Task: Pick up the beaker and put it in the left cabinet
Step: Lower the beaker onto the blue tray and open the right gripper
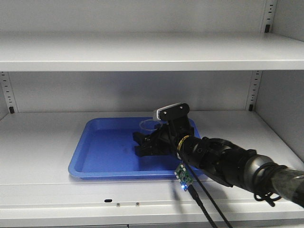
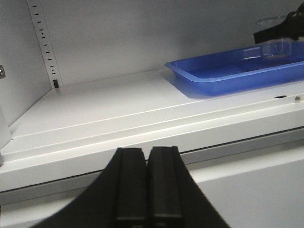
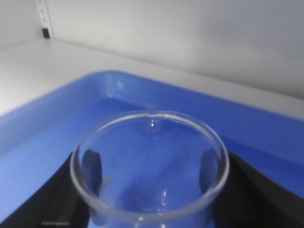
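Right claw: the black right claw (image 1: pixel 151 142) has its fingers (image 3: pixel 236 190) set on either side of the small clear glass cylindrical beaker (image 3: pixel 151 166), pressed against its wall and pinching it.
Beaker: upright, its round rim and pouring lip open to the right wrist view; it sits over the floor of the shallow blue plastic tray (image 1: pixel 104 154), near the tray's back right part. Whether its base touches the tray cannot be told.
Right arm: the black cable-wrapped right arm (image 1: pixel 228 161) reaches in from the lower right, with a white wrist camera housing (image 1: pixel 170 111) above the claw and a small green circuit board (image 1: pixel 183 177) hanging under it.
Tray: it lies flat on the pale grey middle shelf (image 1: pixel 42 142) of the tall pale grey-white metal left cabinet (image 1: pixel 142 50), towards the front edge.
Left claw: the black left claw (image 2: pixel 147 187) has its two fingers pressed together on nothing, below and in front of the shelf's front edge, well apart from the tray.
Cabinet: a slotted side rail (image 2: pixel 43 42) runs up the back left corner.
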Motion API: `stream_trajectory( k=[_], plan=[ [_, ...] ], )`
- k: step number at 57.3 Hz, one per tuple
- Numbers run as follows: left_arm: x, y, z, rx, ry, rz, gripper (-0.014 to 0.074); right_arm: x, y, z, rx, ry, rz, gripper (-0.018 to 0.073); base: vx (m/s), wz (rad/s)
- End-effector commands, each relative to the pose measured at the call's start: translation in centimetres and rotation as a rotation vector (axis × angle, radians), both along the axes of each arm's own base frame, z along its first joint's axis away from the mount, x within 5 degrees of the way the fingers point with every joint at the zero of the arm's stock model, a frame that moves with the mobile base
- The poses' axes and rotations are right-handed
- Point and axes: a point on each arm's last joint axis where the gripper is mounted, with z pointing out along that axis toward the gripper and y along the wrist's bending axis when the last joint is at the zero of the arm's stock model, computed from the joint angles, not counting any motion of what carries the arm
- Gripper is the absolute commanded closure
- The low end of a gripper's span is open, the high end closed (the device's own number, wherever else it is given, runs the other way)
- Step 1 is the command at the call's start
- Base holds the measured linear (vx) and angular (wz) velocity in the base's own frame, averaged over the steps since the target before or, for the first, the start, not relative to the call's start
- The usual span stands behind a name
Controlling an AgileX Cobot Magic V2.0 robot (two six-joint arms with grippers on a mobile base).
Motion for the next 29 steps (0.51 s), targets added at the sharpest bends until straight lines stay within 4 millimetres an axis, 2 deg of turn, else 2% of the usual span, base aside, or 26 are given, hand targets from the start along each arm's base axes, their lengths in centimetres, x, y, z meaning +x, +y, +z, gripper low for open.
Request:
stream_trajectory(
  k=[1,7,15,24,29],
  plan=[
    [-0.2,0.0,0.3,-0.017,-0.086,-0.005,0.0595,-0.1,0.0,4.0,0.072,-0.107,0.019,0.0544,0.0,0.0],
    [-0.2,0.0,0.3,-0.017,-0.086,-0.005,0.0595,0.2,0.0,3.1,0.05,-0.077,0.0,0.052,0.0,0.0],
    [-0.2,0.0,0.3,-0.017,-0.086,-0.005,0.0595,0.5,-0.1,2.0,0.032,-0.034,-0.026,0.0441,0.0,0.0],
    [-0.2,0.0,0.3,-0.017,-0.086,-0.005,0.0595,0.5,-0.2,2.1,0.031,-0.027,-0.035,0.0283,0.0,0.0],
    [-0.2,0.0,0.3,-0.017,-0.086,-0.005,0.0595,0.4,-0.2,2.4,0.041,-0.033,-0.032,0.016,0.0,0.0]
  ],
)
